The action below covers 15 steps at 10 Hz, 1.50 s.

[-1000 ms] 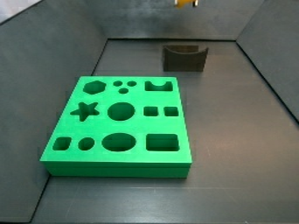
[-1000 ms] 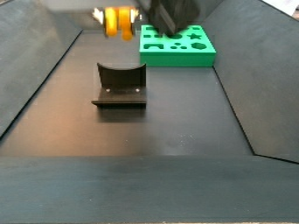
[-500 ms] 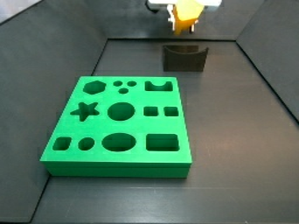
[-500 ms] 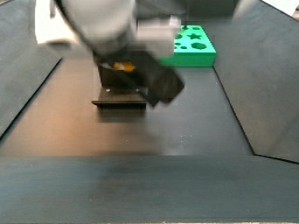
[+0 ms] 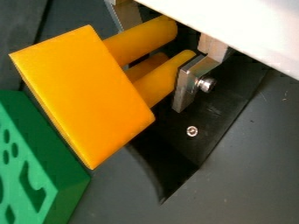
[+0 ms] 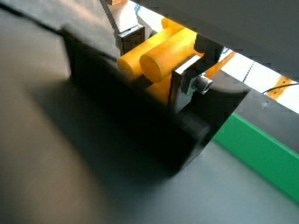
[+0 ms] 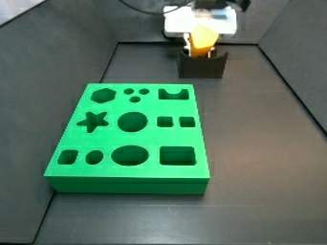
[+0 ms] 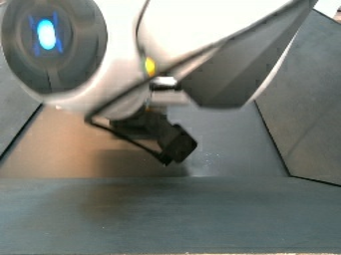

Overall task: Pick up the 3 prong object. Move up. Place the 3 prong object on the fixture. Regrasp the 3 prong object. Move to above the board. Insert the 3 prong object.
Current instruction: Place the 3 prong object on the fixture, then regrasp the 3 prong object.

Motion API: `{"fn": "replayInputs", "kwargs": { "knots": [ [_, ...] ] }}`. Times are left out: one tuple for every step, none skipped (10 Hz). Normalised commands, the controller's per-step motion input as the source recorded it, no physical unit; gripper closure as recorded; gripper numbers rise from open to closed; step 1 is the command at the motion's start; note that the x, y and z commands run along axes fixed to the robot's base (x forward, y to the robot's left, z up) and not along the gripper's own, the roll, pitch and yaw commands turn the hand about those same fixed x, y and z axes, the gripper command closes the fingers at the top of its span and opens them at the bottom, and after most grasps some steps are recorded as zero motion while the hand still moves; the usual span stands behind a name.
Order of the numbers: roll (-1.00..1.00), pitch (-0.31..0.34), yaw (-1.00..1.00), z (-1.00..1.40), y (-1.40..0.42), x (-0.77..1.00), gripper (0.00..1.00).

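Note:
The orange-yellow 3 prong object (image 5: 93, 87) (image 6: 146, 63) sits between my gripper's silver fingers, its round prongs running back between the plates. My gripper (image 5: 152, 44) (image 6: 158, 57) is shut on it. In a side view the gripper (image 7: 202, 43) hangs right over the dark fixture (image 7: 202, 66) at the far end of the floor, the piece (image 7: 202, 40) at the fixture's notch. A wrist view shows the fixture (image 6: 128, 114) directly under the piece. The green board (image 7: 130, 139) lies nearer the front, left of the fixture. The arm fills the remaining side view, hiding most of the fixture (image 8: 160, 139).
Grey walls slope up round the dark floor (image 7: 255, 172). A corner of the green board (image 5: 30, 188) (image 6: 263, 162) shows beside the fixture in both wrist views. A screw (image 5: 191, 131) sits in the fixture's base plate.
My gripper has come down with the 3 prong object from high above to the fixture's notch. The arm now blocks a side view that showed the fixture before.

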Motion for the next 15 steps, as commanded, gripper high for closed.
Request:
{"fn": "replayInputs", "kwargs": {
  "knots": [
    [-0.10,-0.046,-0.02,-0.59,0.06,0.11,1.00],
    [-0.08,-0.049,-0.02,-0.39,0.05,0.08,1.00],
    [-0.06,-0.044,-0.01,-0.39,0.04,0.05,1.00],
    [0.00,0.000,0.00,-0.17,-0.50,0.00,1.00],
    [0.00,0.000,0.00,0.00,0.00,0.00,0.00],
    [-0.07,0.021,0.03,1.00,0.00,0.00,0.00],
    [-0.06,0.023,0.04,1.00,0.00,-0.01,0.00],
    [-0.04,0.022,0.03,1.00,0.00,-0.02,0.00],
    [-0.02,0.018,0.03,1.00,0.00,-0.03,0.00],
    [0.00,0.018,0.02,1.00,0.00,-0.04,0.00],
    [0.02,0.022,0.02,0.85,0.00,-0.05,0.00],
    [0.03,0.024,0.01,0.66,0.00,-0.04,0.00],
    [0.04,0.027,0.01,0.47,0.00,-0.04,0.00],
    [0.04,0.032,0.01,0.28,0.00,-0.04,0.00],
    [1.00,0.050,0.02,1.00,-0.95,-0.10,0.00]
  ]
}}
